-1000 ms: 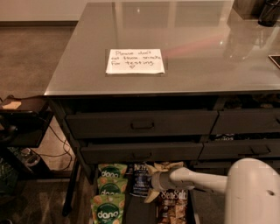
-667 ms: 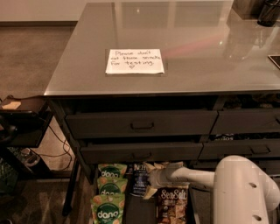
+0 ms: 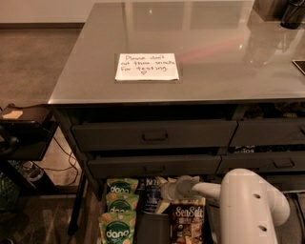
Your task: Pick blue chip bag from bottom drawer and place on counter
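The blue chip bag [image 3: 152,194], dark navy with white lettering at its top, stands in the open bottom drawer [image 3: 153,229] below the counter [image 3: 214,57]. It sits between green "dang" bags [image 3: 117,209] on its left and a brown "SeaSalt" bag [image 3: 187,220] on its right. My gripper [image 3: 165,191] reaches in from the right on a white arm [image 3: 248,205] and is right against the blue bag's right edge. The arm's bulk is to the right of the drawer.
A white handwritten note [image 3: 147,66] lies on the counter. Two shallower drawers [image 3: 153,136] above the open one are closed. A small dark side table [image 3: 24,133] with cables stands at the left. Dark objects [image 3: 291,13] sit at the counter's far right corner.
My gripper has moved a little to the left, closer to the blue chip bag. The white arm has come further into view at the lower right.
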Tool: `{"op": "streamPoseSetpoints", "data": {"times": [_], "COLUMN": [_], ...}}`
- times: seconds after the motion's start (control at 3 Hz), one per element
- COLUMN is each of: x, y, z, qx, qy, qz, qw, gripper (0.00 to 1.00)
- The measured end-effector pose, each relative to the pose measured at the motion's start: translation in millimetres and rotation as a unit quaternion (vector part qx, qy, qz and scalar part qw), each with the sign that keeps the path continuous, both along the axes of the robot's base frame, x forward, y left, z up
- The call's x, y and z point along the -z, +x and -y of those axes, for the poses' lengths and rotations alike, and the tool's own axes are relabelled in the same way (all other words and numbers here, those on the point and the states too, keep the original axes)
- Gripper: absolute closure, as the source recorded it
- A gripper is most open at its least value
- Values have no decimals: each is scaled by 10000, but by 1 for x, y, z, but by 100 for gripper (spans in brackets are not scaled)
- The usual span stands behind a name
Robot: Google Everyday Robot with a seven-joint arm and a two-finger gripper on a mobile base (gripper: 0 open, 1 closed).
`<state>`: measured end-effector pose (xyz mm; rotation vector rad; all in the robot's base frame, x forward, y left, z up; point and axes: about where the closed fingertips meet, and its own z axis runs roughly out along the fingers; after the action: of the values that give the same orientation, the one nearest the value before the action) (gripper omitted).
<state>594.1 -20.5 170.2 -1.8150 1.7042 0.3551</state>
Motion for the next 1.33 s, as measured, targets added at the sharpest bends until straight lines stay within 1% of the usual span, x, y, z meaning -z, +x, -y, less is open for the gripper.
{"op": "streamPoseSetpoints", "data": {"times": [0.67, 1.0, 1.33], "x": [34, 44, 43], "y": [10, 11, 10], "z": [-6, -11, -19], "qx": [21, -17, -118], "qy": [-159, -147, -101], "qz": [-191, -266, -301], "qw": [9997, 9995, 9994], "gripper": [0, 19, 42]}}
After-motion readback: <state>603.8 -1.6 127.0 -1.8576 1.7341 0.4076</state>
